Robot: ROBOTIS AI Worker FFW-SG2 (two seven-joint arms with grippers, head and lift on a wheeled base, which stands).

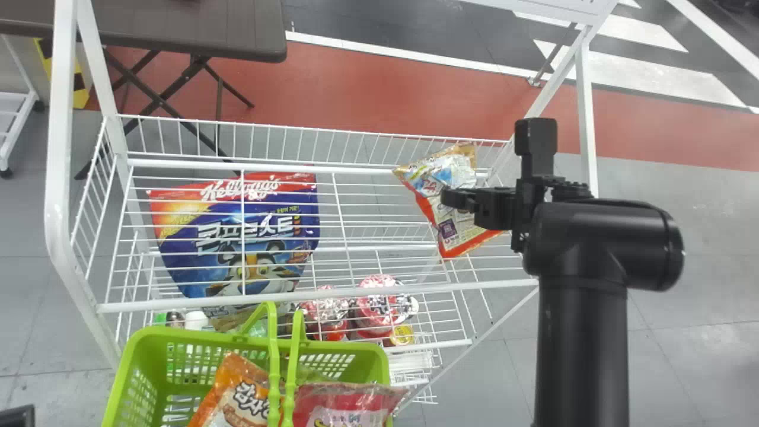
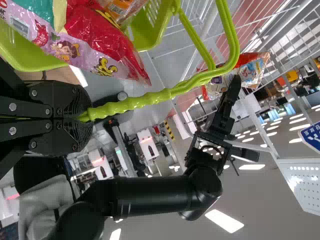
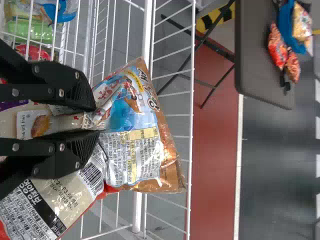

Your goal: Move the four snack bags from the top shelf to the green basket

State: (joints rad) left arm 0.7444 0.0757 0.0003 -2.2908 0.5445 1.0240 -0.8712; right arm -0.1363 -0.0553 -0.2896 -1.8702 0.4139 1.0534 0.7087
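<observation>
"Where's your right gripper (image 1: 453, 200)?"
"Right of centre in the head view, fingers slightly parted, pinching a tilted snack bag (image 1: 459, 222) above the top shelf (image 1: 320, 293)."
"Your left gripper (image 2: 85, 116)?"
"In the left wrist view, closed on the green basket (image 1: 142, 338)'s handles. Your basket, lower left in the head view, holds an orange bag (image 1: 237, 394) and a red bag (image 1: 347, 403)."

- Blue-and-red snack bag (image 1: 237, 243): large, print showing, at nine o'clock below the top shelf (image 1: 320, 293).
- Orange-and-blue snack bag (image 1: 447, 178): creased, tilted, pinched in the right claw (image 1: 459, 199), at three o'clock.
- Orange snack bag (image 1: 232, 394): leaning inside the green basket (image 1: 139, 350).
- Red-and-pink snack bag (image 1: 350, 403): glossy, at the basket's three o'clock.
</observation>
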